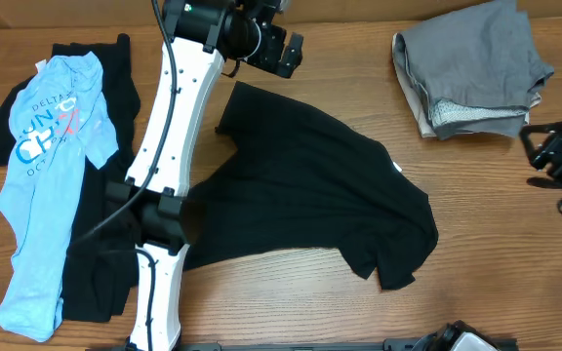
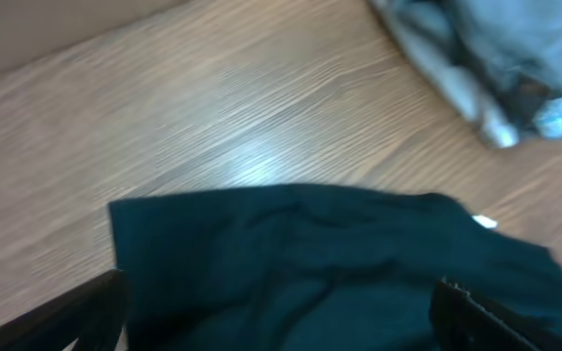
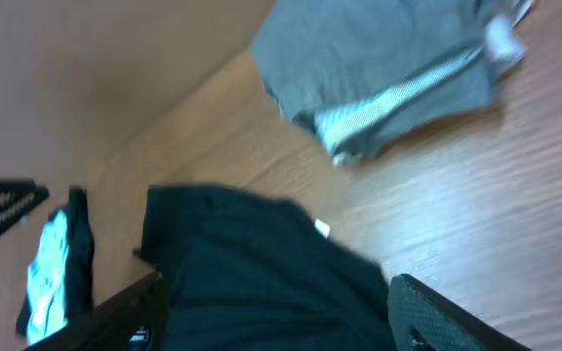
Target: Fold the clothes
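**Q:** How are your arms posed?

**A:** My left arm stretches along the black T-shirt's left side. My left gripper hangs at the shirt's far edge, jaws spread, holding nothing. My right gripper is well right of the shirt, also spread.

**Q:** And the shirt?

**A:** It's rumpled on the table, between a light blue shirt and a grey folded pile.

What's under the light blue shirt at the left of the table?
Black clothing lies under the light blue shirt, showing beyond its top and along one side. The shirt covers the rest, so the number of pieces is unclear.
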`<action>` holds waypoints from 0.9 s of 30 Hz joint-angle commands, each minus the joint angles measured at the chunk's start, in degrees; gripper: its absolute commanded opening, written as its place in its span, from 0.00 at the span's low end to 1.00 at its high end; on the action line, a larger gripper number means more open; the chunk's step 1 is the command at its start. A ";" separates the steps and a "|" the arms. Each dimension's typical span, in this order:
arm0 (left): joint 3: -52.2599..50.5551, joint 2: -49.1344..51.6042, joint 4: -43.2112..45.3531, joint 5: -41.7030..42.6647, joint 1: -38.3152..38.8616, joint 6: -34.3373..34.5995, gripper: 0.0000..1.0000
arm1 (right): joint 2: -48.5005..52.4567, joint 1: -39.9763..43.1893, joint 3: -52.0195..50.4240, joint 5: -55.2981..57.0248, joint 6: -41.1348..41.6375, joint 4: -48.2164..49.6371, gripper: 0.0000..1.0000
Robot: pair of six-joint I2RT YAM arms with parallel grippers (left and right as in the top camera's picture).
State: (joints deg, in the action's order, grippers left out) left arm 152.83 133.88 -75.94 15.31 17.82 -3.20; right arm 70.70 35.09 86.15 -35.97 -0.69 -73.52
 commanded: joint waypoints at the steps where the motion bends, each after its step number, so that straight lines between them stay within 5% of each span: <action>1: 0.15 5.40 -1.22 -3.89 -1.77 -1.57 1.00 | 1.95 -4.17 1.29 0.76 -2.80 -0.33 0.74; 14: 0.15 15.28 -2.36 -9.18 -4.74 -2.56 0.92 | 6.58 -15.58 1.29 5.05 -2.54 1.44 0.75; 17: 0.15 16.81 -2.38 -9.18 -4.79 -2.60 0.72 | 6.91 -15.91 1.29 5.05 -2.51 1.44 0.74; 21: -0.39 18.51 -2.27 -9.60 -4.11 -3.04 0.20 | 6.95 -15.91 1.29 5.05 -2.51 1.51 0.68; 27: -0.79 21.66 -2.14 -10.01 -3.08 -0.37 0.06 | 6.95 -15.91 1.29 5.05 -2.34 2.14 0.64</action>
State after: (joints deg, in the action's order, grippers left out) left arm 152.75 152.68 -78.02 6.13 13.80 -5.48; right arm 77.65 19.46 86.15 -31.07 -2.98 -71.72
